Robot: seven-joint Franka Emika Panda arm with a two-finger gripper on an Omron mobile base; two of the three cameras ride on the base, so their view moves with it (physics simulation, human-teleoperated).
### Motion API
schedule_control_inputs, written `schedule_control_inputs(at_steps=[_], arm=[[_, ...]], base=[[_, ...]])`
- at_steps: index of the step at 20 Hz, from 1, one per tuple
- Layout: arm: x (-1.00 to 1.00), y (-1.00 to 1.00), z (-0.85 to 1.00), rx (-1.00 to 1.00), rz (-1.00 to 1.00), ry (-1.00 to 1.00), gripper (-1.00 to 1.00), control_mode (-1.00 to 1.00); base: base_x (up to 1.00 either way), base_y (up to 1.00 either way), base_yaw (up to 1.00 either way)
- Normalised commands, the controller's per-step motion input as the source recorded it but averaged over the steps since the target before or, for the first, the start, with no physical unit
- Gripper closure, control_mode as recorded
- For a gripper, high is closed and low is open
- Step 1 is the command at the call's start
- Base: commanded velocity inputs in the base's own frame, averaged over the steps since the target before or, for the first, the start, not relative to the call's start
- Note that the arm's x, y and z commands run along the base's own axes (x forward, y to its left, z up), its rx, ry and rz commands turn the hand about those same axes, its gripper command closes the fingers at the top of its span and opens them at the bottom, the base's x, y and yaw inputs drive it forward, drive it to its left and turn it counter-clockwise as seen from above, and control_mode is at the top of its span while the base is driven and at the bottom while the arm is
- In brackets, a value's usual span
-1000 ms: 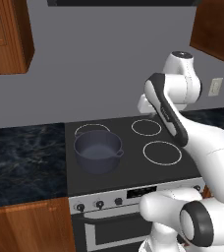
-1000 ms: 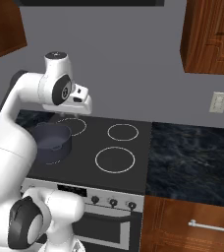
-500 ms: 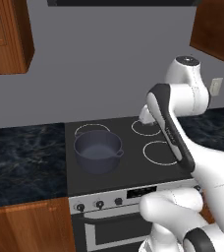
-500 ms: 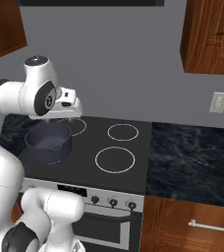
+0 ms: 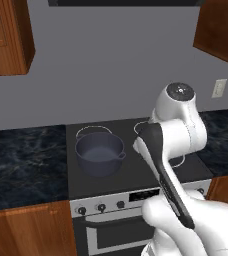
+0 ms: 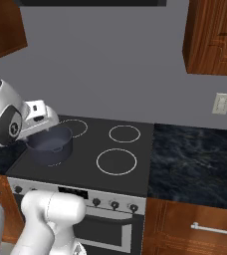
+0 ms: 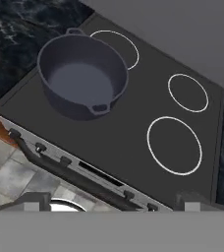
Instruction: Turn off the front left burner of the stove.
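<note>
glossy white rounded arm (image 5: 181,135) (dark joint caps, black strip along one link)

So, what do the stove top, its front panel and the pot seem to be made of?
The stove top looks like smooth black glass: flat, dark, with thin white rings drawn on it. Its front panel looks like brushed silver metal, pale grey with small dark knobs. The pot looks like dull dark grey metal, perhaps cast iron or enamel; its matte surface leaves this open.
</note>
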Motion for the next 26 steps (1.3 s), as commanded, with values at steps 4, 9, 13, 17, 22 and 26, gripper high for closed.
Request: schedule_control_inputs(at_steps=[4,9,13,17,22,26], arm=[[-0.35,0.56,-0.11,-0.14,0.07,-0.18,-1.0,-1.0],[-0.36,0.5,-0.15,-0.06,0.0,-0.19,-1.0,-1.0],[-0.24,0.49,-0.26,0.0,0.0,-0.15,-1.0,-1.0],[-0.08,0.41,-0.37,0.0,0.0,-0.11,-1.0,-1.0],[-0.09,0.32,-0.4,0.0,0.0,-0.11,-1.0,-1.0],[-0.07,0.29,-0.58,0.0,0.0,-0.16,-1.0,-1.0]], base=[[0.0,0.0,0.0],[0.0,0.0,0.0],[0.0,0.0,0.0],[0.0,0.0,0.0],[0.0,0.0,0.0],[0.0,0.0,0.0]])
